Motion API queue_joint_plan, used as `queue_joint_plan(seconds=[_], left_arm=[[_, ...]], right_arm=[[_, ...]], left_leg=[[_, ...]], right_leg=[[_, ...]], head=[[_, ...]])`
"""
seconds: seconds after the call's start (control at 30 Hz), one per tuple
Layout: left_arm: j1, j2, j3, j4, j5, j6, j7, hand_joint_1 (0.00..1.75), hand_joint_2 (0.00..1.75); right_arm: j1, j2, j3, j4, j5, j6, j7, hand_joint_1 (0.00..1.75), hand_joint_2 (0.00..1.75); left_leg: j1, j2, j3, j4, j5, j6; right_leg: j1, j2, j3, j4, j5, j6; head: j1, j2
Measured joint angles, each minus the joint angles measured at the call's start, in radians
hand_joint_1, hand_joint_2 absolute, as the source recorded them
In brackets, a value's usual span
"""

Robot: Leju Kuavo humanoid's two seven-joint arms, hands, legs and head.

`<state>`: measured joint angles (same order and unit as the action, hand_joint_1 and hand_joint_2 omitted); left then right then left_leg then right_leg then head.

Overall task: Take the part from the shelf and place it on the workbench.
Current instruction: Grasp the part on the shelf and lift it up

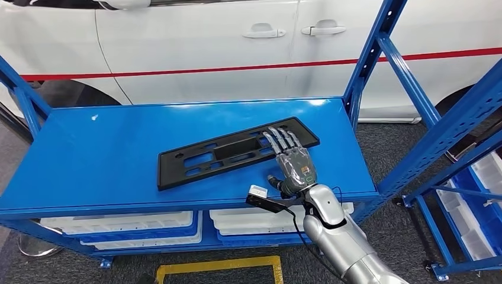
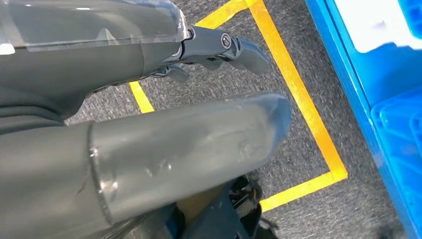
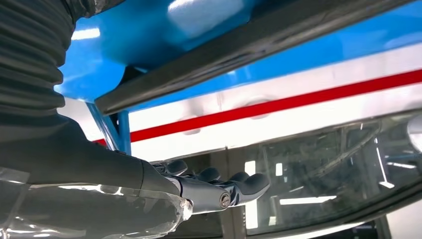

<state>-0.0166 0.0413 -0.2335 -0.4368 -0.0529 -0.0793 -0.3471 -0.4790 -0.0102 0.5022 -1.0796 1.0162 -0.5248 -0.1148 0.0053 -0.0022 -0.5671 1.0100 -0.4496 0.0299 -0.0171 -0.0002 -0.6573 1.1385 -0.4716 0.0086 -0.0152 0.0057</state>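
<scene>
A flat black part (image 1: 219, 155) with several rectangular cut-outs lies slanted on the blue top shelf (image 1: 106, 148). My right hand (image 1: 294, 161) reaches over the shelf's front edge, its fingers stretched out flat over the part's right end and gripping nothing. The right wrist view shows the part's dark edge (image 3: 249, 50) against the blue shelf, with my right hand (image 3: 209, 186) held straight and apart from it. My left hand (image 2: 189, 144) hangs over grey floor and holds nothing, its fingers (image 2: 219, 47) extended.
A white car (image 1: 237, 47) with a red stripe stands close behind the shelf. Blue uprights (image 1: 379, 53) rise at the shelf's right end. White bins (image 1: 260, 222) fill the lower shelf. Another blue rack (image 1: 467, 195) stands to the right. Yellow tape (image 2: 298, 99) marks the floor.
</scene>
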Motion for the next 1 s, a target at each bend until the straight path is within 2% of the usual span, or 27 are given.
queue_joint_plan(seconds=[0.07, 0.17, 0.2, 0.27, 0.33, 0.37, 0.4, 0.43, 0.5, 0.53, 0.57, 0.67, 0.73, 0.77, 0.83, 0.87, 0.9, 0.93, 1.0], left_arm=[[-0.001, 0.0, 0.0, 0.0, 0.0, 0.0, 0.0, 0.0, 0.0], [-0.003, 0.0, 0.0, 0.0, 0.0, 0.0, 0.0, 0.0, 0.0], [-0.003, 0.0, 0.0, 0.0, 0.0, -0.001, 0.0, 0.0, 0.0], [-0.005, 0.0, -0.001, 0.0, -0.001, -0.002, -0.001, 0.0, 0.0], [-0.006, 0.001, -0.001, 0.0, 0.0, -0.002, -0.001, 0.0, 0.0], [-0.006, 0.001, -0.002, 0.0, 0.0, -0.002, -0.001, 0.0, 0.0], [-0.005, 0.001, -0.002, 0.0, 0.0, -0.002, -0.001, 0.0, 0.0], [-0.006, 0.001, -0.003, 0.0, 0.0, -0.002, -0.001, 0.0, 0.0], [-0.007, 0.001, -0.004, 0.0, 0.0, -0.002, -0.001, 0.0, 0.0], [-0.008, 0.001, -0.004, 0.0, 0.0, -0.001, -0.001, 0.0, 0.0], [-0.009, 0.002, -0.004, 0.0, 0.0, -0.001, -0.001, 0.0, 0.0], [-0.008, 0.002, -0.005, 0.0, 0.0, -0.001, -0.001, 0.0, 0.0], [-0.009, 0.002, -0.006, 0.0, 0.0, -0.001, -0.001, 0.0, 0.0], [-0.01, 0.002, -0.006, 0.0, 0.0, -0.001, -0.001, 0.0, 0.0], [-0.011, 0.002, -0.006, 0.0, 0.0, -0.001, -0.001, 0.0, 0.0], [-0.011, 0.002, -0.006, 0.0, 0.0, -0.002, -0.001, 0.0, 0.0], [-0.01, 0.002, -0.006, 0.0, 0.0, -0.003, -0.001, 0.0, 0.0], [-0.01, 0.002, -0.007, 0.0, 0.0, -0.005, -0.001, 0.0, 0.0], [-0.011, 0.002, -0.008, 0.0, -0.001, -0.011, -0.002, 0.0, 0.0]], right_arm=[[-0.003, 0.002, 0.005, -0.006, -0.003, 0.0, 0.0, 0.0, 1.75], [-0.003, 0.005, 0.012, -0.011, -0.009, 0.003, -0.003, 0.0, 1.75], [-0.005, 0.005, 0.014, -0.014, -0.01, 0.005, -0.004, 0.0, 1.75], [-0.007, 0.008, 0.021, -0.02, -0.011, 0.008, -0.005, 0.0, 1.75], [-0.007, 0.011, 0.027, -0.021, -0.011, 0.012, -0.006, 0.0, 1.75], [-0.006, 0.011, 0.031, -0.021, -0.011, 0.015, -0.006, 0.0, 1.75], [-0.005, 0.011, 0.034, -0.021, -0.011, 0.017, -0.006, 0.0, 1.75], [-0.004, 0.012, 0.037, -0.021, -0.011, 0.019, -0.007, 0.0, 1.75], [-0.005, 0.013, 0.04, -0.024, -0.011, 0.021, -0.007, 0.0, 1.75], [-0.006, 0.014, 0.041, -0.025, -0.011, 0.021, -0.008, 0.0, 1.75], [-0.007, 0.014, 0.042, -0.026, -0.011, 0.021, -0.008, 0.0, 1.75], [-0.007, 0.014, 0.044, -0.027, -0.011, 0.021, -0.009, 0.0, 1.75], [-0.008, 0.014, 0.045, -0.03, -0.011, 0.021, -0.01, 0.0, 1.75], [-0.009, 0.013, 0.045, -0.031, -0.011, 0.021, -0.01, 0.0, 1.75], [-0.006, 0.013, 0.046, -0.031, -0.011, 0.022, -0.01, 0.0, 1.75], [-0.003, 0.013, 0.046, -0.03, -0.011, 0.023, -0.01, 0.0, 1.75], [0.0, 0.013, 0.046, -0.03, -0.011, 0.024, -0.01, 0.0, 1.75], [0.001, 0.013, 0.047, -0.029, -0.011, 0.024, -0.01, 0.0, 1.75], [0.0, 0.012, 0.049, -0.028, -0.011, 0.024, -0.012, 0.0, 1.75]], left_leg=[[-0.003, 0.0, -0.005, 0.012, -0.008, -0.011], [0.0, 0.0, -0.008, 0.015, -0.012, -0.026], [0.002, 0.0, -0.012, 0.026, -0.022, -0.031], [0.005, 0.0, -0.048, 0.105, -0.071, -0.04], [0.006, 0.0, -0.11, 0.235, -0.13, -0.045], [0.006, 0.0, -0.132, 0.28, -0.141, -0.046], [0.006, 0.0, -0.139, 0.291, -0.132, -0.046], [0.006, 0.0, -0.127, 0.262, -0.105, -0.044], [0.005, 0.0, -0.064, 0.127, -0.035, -0.035], [0.003, 0.0, -0.035, 0.066, -0.014, -0.031], [0.0, 0.0, -0.018, 0.028, -0.005, -0.027], [-0.003, -0.001, -0.008, 0.004, -0.001, -0.014], [0.0, 0.0, -0.001, -0.011, 0.009, -0.001], [0.003, 0.001, 0.002, -0.017, 0.013, 0.004], [0.001, 0.002, 0.001, -0.018, 0.013, 0.009], [0.0, 0.002, 0.0, -0.017, 0.013, 0.01], [0.0, 0.002, 0.0, -0.015, 0.012, 0.01], [0.0, 0.001, -0.001, -0.013, 0.011, 0.01], [0.0, 0.0, -0.001, -0.004, 0.005, 0.004]], right_leg=[[0.002, 0.002, 0.036, -0.077, 0.019, -0.008], [0.006, 0.004, 0.036, -0.086, 0.018, -0.026], [0.005, 0.004, 0.038, -0.089, 0.02, -0.032], [0.003, 0.003, 0.04, -0.094, 0.022, -0.042], [0.005, 0.002, 0.039, -0.094, 0.022, -0.046], [0.006, 0.002, 0.039, -0.094, 0.022, -0.046], [0.007, 0.002, 0.039, -0.093, 0.021, -0.046], [0.007, 0.002, 0.04, -0.093, 0.021, -0.046], [0.008, 0.003, 0.043, -0.093, 0.021, -0.045], [0.009, 0.004, 0.043, -0.093, 0.02, -0.042], [0.01, 0.004, 0.043, -0.093, 0.021, -0.038], [0.009, 0.004, 0.042, -0.096, 0.024, -0.02], [0.008, 0.003, 0.034, -0.072, 0.005, -0.011], [0.008, 0.003, 0.016, -0.033, -0.02, -0.008], [0.006, 0.003, -0.043, 0.089, -0.08, -0.005], [0.005, 0.003, -0.069, 0.141, -0.097, -0.003], [0.004, 0.003, -0.08, 0.163, -0.095, -0.002], [0.003, 0.002, -0.073, 0.148, -0.075, -0.001], [0.002, 0.001, -0.015, 0.029, -0.013, -0.003]], head=[[0.0, 0.0], [-0.001, 0.0], [-0.001, 0.0], [-0.001, 0.0], [-0.001, 0.0], [-0.001, 0.0], [-0.001, 0.0], [-0.001, 0.0], [-0.001, 0.0], [-0.001, 0.0], [-0.001, 0.0], [-0.001, 0.0], [-0.001, 0.0], [0.0, 0.0], [0.0, 0.0], [0.0, 0.0], [0.0, 0.0], [0.0, 0.0], [0.0, 0.0]])
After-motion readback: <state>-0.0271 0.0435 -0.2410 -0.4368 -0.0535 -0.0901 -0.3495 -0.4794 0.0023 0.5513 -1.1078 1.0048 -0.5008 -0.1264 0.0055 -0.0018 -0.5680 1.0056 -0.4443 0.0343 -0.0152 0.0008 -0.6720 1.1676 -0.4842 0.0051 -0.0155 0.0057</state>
